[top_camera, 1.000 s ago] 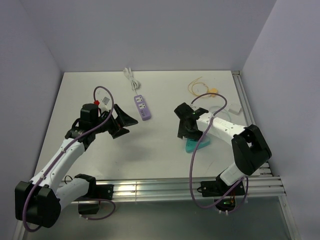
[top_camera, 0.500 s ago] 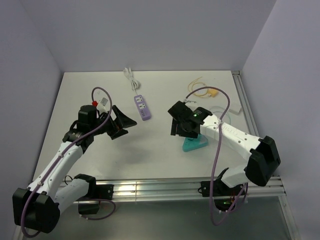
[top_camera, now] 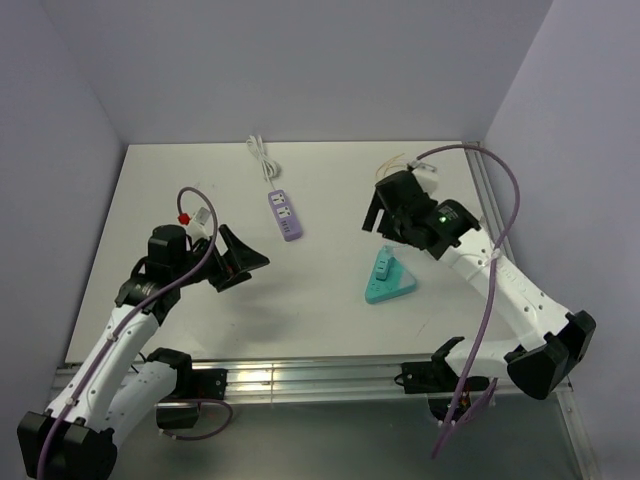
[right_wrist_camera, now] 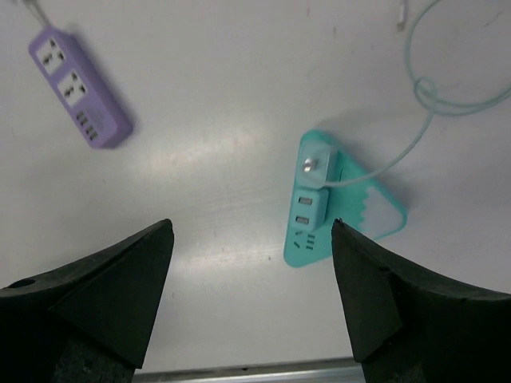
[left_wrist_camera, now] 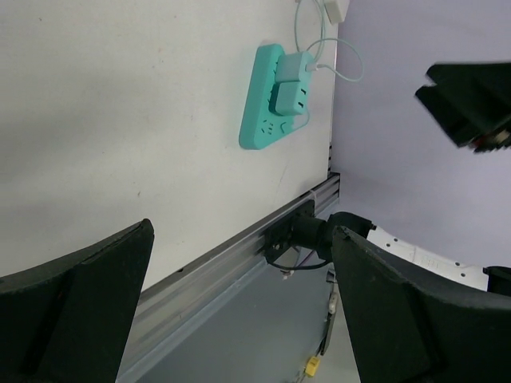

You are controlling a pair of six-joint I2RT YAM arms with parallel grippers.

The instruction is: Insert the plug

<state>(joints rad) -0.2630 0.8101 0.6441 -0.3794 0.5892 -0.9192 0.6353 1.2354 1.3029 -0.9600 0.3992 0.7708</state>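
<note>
The plug is seated in the teal strip; a bit of another, thin yellow cable shows at the back right. The purple power strip lies at the back centre with its white cord. My right gripper hangs open and empty above the table, between the purple strip and a teal strip. My left gripper is wide open and empty, left of the middle, pointing right.
A teal triangular power strip lies right of centre with a teal block plugged into it and a pale looped cable. An aluminium rail runs along the near edge. Walls close off the back and sides.
My right arm has lifted off the teal strip and swung back and to the right, uncovering it, and its jaws have widened. My left arm has drawn back slightly toward the near side.
</note>
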